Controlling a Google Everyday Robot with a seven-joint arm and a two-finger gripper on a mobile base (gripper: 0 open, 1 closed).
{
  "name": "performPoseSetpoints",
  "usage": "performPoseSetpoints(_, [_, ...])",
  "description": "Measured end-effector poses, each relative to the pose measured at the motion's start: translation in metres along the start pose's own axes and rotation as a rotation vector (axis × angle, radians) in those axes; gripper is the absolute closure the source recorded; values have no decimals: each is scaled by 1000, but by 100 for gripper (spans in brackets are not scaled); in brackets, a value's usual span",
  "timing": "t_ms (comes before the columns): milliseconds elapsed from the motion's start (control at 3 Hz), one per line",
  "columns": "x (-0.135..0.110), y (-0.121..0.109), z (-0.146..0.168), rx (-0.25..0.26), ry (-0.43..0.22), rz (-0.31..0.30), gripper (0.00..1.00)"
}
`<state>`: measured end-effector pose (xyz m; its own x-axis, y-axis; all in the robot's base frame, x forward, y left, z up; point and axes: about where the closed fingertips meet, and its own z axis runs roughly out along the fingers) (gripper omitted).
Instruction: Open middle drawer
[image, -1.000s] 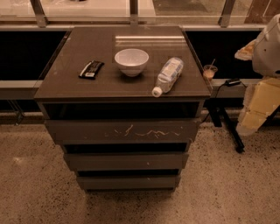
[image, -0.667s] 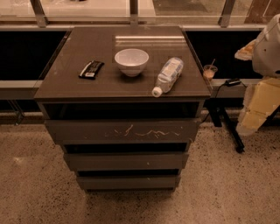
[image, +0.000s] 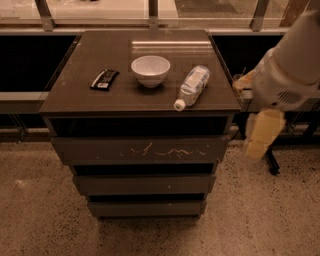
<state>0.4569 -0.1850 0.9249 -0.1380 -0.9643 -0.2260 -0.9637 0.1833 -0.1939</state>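
Observation:
The middle drawer (image: 145, 184) is the plain dark grey-brown front in the middle of the three-drawer cabinet, and it sits shut. Above it is the drawer front with whitish scratches (image: 142, 149). Below it is a smaller plain front (image: 145, 208). My white arm (image: 292, 65) reaches in from the right edge of the camera view. Its pale yellow gripper end (image: 258, 142) hangs beside the cabinet's right side, higher than the cabinet top. It is apart from the cabinet and touches no drawer.
On the cabinet top (image: 75, 100) stand a white bowl (image: 150, 70), a clear plastic bottle (image: 192, 86) lying on its side, and a small black packet (image: 104, 79). A dark stand (image: 272, 165) is behind my arm. Speckled floor lies in front.
My arm has moved left, closer to the cabinet's right side. The drawers and the things on top have not moved.

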Motion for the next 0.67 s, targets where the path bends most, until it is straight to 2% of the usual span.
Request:
performPoseSetpoints(333, [-16, 20, 86, -81, -56, -36, 0])
performPoseSetpoints(667, [-17, 57, 173, -139, -122, -45, 0])
